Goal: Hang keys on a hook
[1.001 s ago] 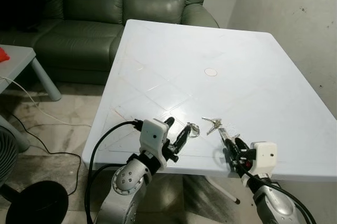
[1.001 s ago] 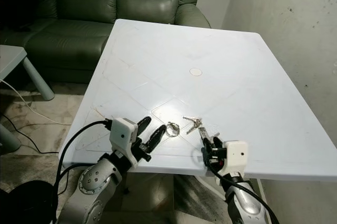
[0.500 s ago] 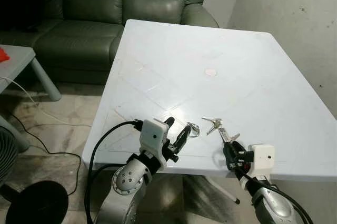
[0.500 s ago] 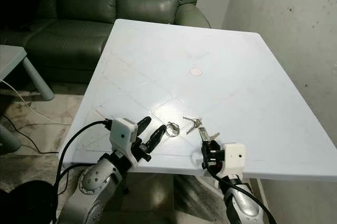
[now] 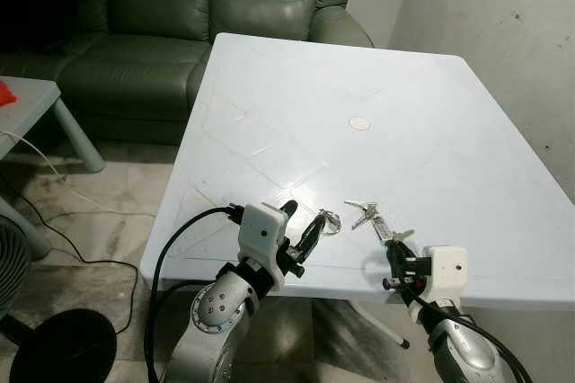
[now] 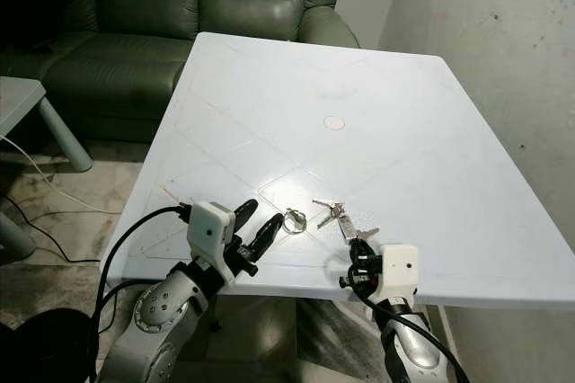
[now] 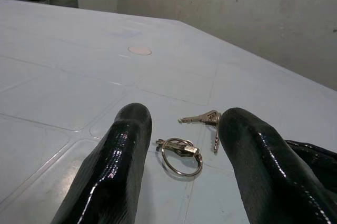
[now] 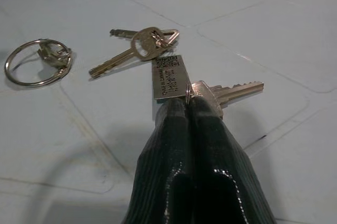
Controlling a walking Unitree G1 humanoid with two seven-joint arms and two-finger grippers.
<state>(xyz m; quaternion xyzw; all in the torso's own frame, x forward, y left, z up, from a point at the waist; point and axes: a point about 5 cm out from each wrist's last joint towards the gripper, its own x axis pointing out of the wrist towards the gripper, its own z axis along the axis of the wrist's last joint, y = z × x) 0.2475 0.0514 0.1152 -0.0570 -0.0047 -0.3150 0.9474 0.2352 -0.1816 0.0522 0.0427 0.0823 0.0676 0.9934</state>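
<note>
Now the white table (image 5: 377, 68) carries the keys (image 8: 158, 50) near its front edge. The right gripper (image 8: 189, 109), fingers pressed together beside the metal tag (image 8: 169, 77), has slid back toward the edge, holding the bunch. The left gripper (image 7: 179, 129), fingers apart, stays around the loose ring (image 7: 180, 155). No hook or container is visible.

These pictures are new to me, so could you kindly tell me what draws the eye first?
The bunch of keys with its engraved metal tag lies near the front edge of the white table, and the right gripper is pinched shut on the bunch beside the tag. To their left lies a loose key ring, framed by the left gripper's open fingers.
</note>
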